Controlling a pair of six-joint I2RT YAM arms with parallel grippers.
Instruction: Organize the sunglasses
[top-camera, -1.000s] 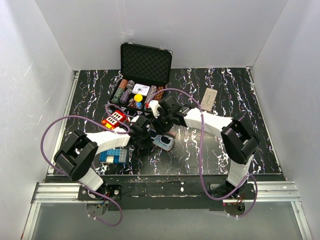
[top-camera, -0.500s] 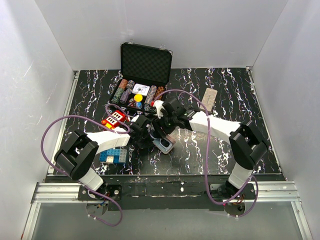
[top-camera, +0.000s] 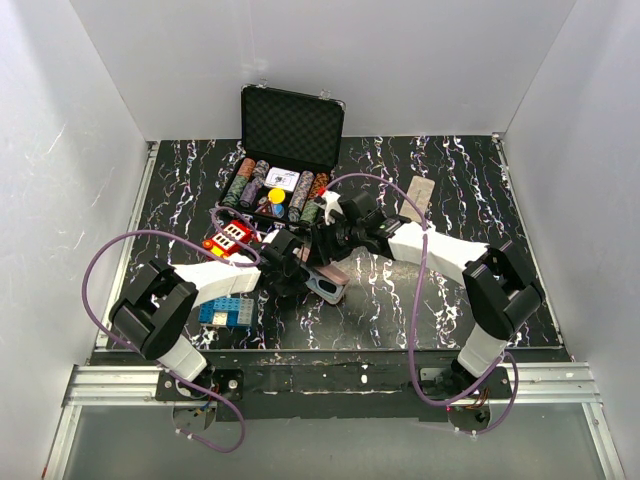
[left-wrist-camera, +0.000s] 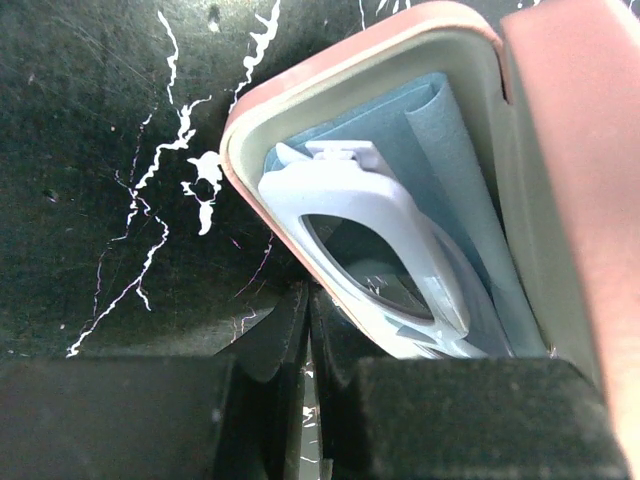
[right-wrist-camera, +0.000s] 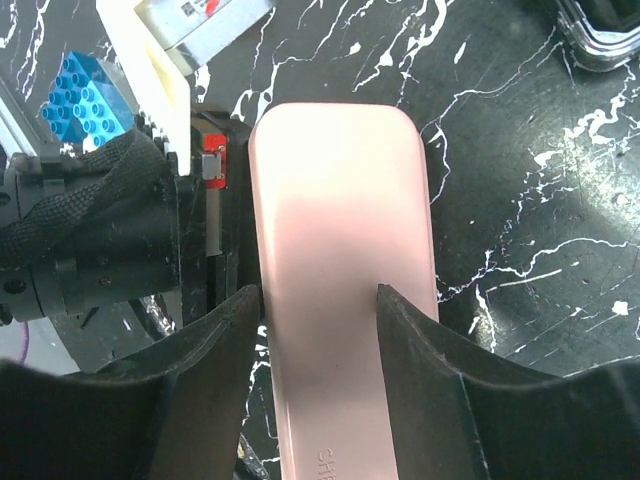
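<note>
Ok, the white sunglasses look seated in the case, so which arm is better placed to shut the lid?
Right, probably: the right gripper is partly open over the pink lid's outer face, while the left gripper sits shut at the rim of the case.

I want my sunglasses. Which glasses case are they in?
The open pink case holds the white sunglasses. The grey-brown case lies apart at the back and looks shut.
</note>
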